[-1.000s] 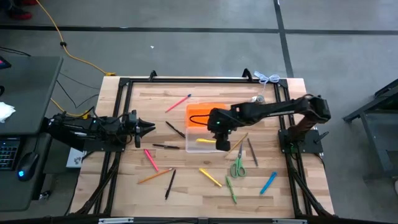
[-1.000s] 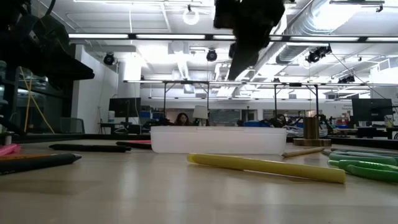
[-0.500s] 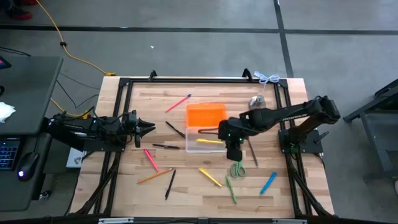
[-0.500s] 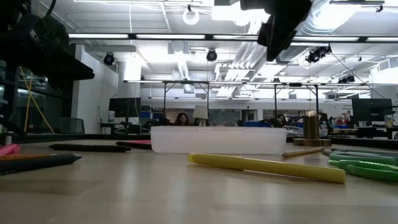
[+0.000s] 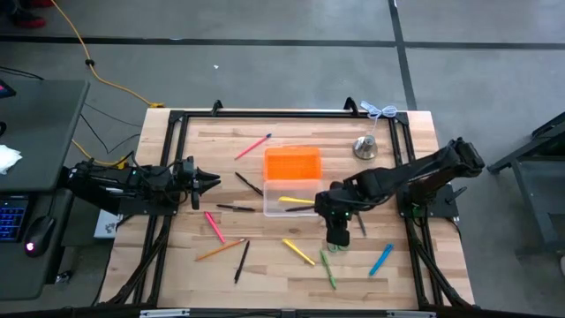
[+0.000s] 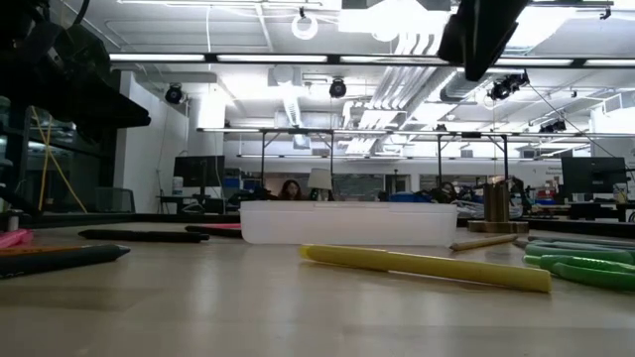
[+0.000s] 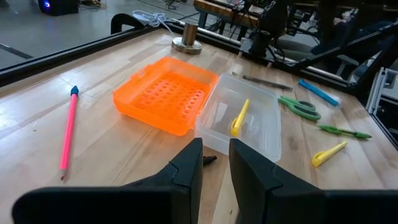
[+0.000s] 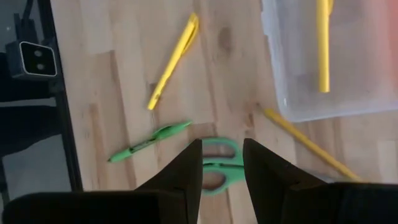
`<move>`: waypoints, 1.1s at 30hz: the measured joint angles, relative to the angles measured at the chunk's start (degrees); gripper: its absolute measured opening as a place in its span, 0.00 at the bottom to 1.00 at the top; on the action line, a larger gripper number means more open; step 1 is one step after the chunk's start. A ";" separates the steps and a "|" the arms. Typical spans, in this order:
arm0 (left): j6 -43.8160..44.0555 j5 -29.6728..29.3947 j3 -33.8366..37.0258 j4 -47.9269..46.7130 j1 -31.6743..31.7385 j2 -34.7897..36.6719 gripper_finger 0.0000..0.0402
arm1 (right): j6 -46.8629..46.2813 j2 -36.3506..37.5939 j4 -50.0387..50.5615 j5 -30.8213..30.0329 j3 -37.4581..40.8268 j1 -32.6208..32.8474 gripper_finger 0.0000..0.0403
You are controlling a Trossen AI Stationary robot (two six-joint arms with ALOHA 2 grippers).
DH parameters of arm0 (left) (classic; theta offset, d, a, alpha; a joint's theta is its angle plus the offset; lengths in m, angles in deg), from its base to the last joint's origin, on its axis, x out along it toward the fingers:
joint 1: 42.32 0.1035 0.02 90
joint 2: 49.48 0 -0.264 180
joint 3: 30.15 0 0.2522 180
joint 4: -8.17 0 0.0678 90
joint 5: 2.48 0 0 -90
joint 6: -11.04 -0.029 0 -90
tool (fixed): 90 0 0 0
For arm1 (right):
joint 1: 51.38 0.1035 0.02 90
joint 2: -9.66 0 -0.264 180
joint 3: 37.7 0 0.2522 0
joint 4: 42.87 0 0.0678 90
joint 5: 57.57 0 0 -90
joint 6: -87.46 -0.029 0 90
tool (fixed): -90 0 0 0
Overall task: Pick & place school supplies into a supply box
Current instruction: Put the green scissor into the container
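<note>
1. Our right gripper (image 8: pixel 221 163) hangs empty, fingers parted, above the green scissors (image 8: pixel 214 167) beside the supply box (image 5: pixel 292 198).
2. We should straddle the handles squarely before closing.
3. Left gripper (image 7: pixel 214 163) waits empty, slightly parted.

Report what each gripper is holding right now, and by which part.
Nothing is held. The right gripper hangs open above the green-handled scissors; the left gripper waits empty at the table's left side.

right gripper (image 8: pixel 221 163) jaws parted, left gripper (image 7: pixel 214 163) idle
</note>
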 joint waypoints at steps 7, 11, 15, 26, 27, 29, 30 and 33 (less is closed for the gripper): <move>0.04 0.90 0.00 0.00 0.00 0.00 0.28 | -7.32 0.00 1.21 0.00 0.00 3.37 0.23; 0.04 0.96 0.00 0.00 0.00 0.00 0.28 | -13.87 0.00 2.82 0.04 0.00 4.72 0.23; 0.04 1.00 -0.02 0.00 0.00 -0.02 0.28 | -21.71 0.00 3.19 0.05 0.00 5.50 0.23; 0.05 1.03 -0.02 -0.07 0.00 -0.01 0.28 | -46.19 0.00 3.83 -0.02 0.00 5.57 0.23; 0.05 1.03 -0.02 -0.07 0.00 -0.02 0.28 | -47.98 0.00 4.16 -0.07 0.00 5.57 0.23; 0.07 1.05 -0.02 -0.07 0.00 0.00 0.28 | -51.54 0.00 5.05 -0.48 0.02 5.57 0.23; 0.07 1.05 -0.02 -0.09 0.00 0.00 0.28 | -53.17 0.00 5.53 -0.73 0.02 5.57 0.23; 0.07 1.07 -0.06 -0.21 0.00 0.00 0.28 | -58.16 0.00 6.49 -1.46 0.04 5.59 0.23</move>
